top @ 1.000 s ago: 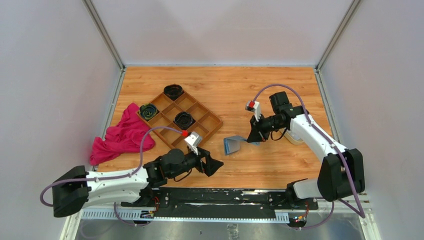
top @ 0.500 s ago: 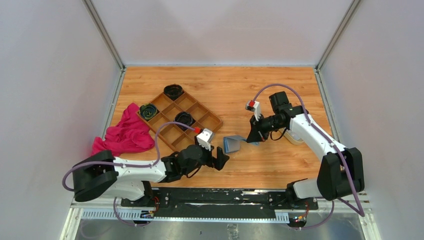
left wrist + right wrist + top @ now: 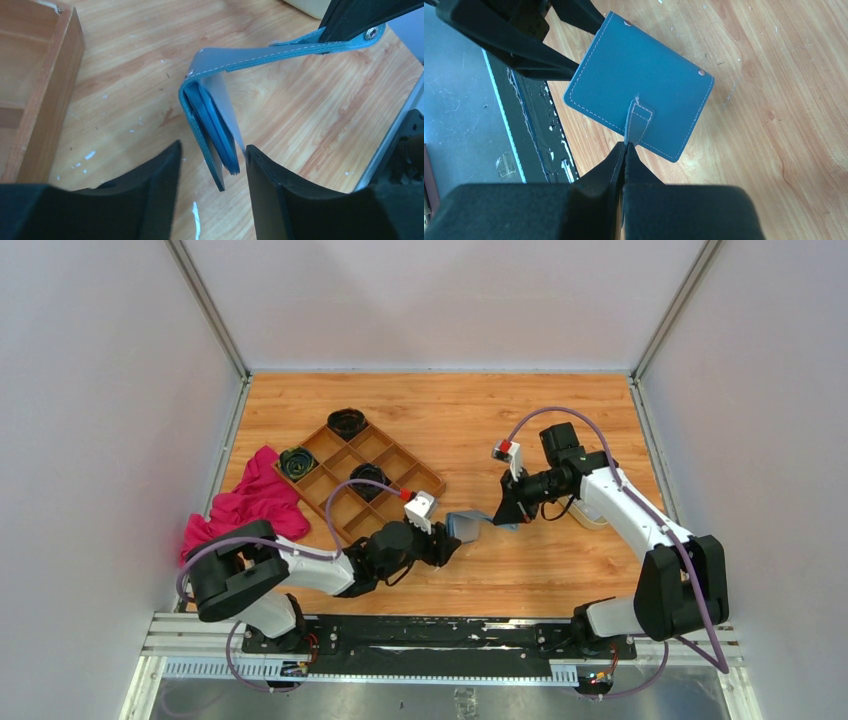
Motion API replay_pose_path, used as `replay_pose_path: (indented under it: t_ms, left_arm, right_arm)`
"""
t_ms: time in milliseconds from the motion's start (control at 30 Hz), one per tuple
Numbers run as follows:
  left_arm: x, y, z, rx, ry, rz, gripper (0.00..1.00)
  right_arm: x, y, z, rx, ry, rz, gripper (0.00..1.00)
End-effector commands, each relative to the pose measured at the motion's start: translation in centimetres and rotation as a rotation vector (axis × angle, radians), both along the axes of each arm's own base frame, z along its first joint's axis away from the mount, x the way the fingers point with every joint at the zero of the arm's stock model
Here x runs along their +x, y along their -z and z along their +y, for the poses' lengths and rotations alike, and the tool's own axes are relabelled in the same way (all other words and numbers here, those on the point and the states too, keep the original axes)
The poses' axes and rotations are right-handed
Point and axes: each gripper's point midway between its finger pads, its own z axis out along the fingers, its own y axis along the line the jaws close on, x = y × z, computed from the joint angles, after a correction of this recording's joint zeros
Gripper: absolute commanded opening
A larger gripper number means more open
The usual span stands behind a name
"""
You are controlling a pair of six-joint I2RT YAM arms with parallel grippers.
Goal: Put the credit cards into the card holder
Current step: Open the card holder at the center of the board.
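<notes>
Opening the card holder (image 3: 466, 526) on the desk (image 3: 560, 410): pinches its snap tab (image 3: 638, 122) in shut jaws of the right gripper (image 3: 625, 150), straddles its folded body, ungripped, with half-open jaws of the left gripper (image 3: 211, 147), next must clamp there.

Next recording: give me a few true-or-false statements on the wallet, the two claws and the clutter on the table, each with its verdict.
1. The right claw is pinched shut on the snap tab of the wallet. True.
2. The left claw is clamped flat on the wallet. False: its fingers stand apart, with the wallet's folded end between them.
3. A pink cloth lies to the left of the wooden tray. True.
4. Every compartment of the wooden tray is bare. False: three compartments hold dark round things.
</notes>
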Motion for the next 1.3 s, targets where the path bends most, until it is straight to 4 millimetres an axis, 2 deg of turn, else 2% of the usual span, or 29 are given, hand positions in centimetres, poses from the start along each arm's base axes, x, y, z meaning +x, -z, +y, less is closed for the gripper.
replay_pose_path:
  t_ms: [0,133,200,267,400,567,733,800,1000,1133,1267]
  left_arm:
    - [1.1,-2.6,-1.1,-0.097,0.01,-0.066,0.46]
    - [0.9,-2.2,-0.7,-0.114,0.062,-0.024,0.14]
    - [0.7,-2.4,-0.3,-0.144,0.089,0.014,0.03]
    - [-0.5,-2.8,-0.5,-0.165,0.156,0.071,0.0]
    - [-3.7,-3.5,-1.5,-0.167,0.314,0.201,0.0]
    - [-7.9,-5.1,-1.9,-0.243,0.485,0.372,0.0]
    - [-10.4,-5.8,-1.8,-0.277,0.574,0.496,0.0]
    - [-10.5,-5.2,-1.8,-0.266,0.577,0.518,0.0]
    - [-10.0,-1.4,-3.0,-0.195,0.591,0.636,0.0]
    - [-8.0,-0.2,-4.1,-0.181,0.563,0.648,0.0]
    - [-5.6,1.8,-4.4,-0.156,0.506,0.651,0.0]
  right_arm:
    - [0.0,-0.4,-0.2,0.026,0.005,0.014,0.0]
    - [0.0,-0.5,-0.3,0.024,-0.003,0.005,0.0]
    - [-0.1,-0.5,-0.6,0.017,-0.013,-0.004,0.0]
    - [-0.5,-0.6,-0.7,0.009,-0.045,-0.018,0.0]
    - [-1.5,-0.8,-1.3,-0.01,-0.112,-0.034,0.0]
    - [-1.1,-0.6,-2.5,-0.093,-0.099,-0.089,0.0]
    - [-0.6,0.2,-3.7,-0.173,-0.061,-0.114,0.0]
    - [0.0,1.0,-4.4,-0.224,-0.023,-0.109,0.0]
    - [1.2,4.0,-5.9,-0.346,0.043,-0.022,0.0]
    - [2.4,6.1,-6.8,-0.434,0.08,0.036,0.0]
    - [3.5,7.8,-7.7,-0.505,0.109,0.053,0.0]
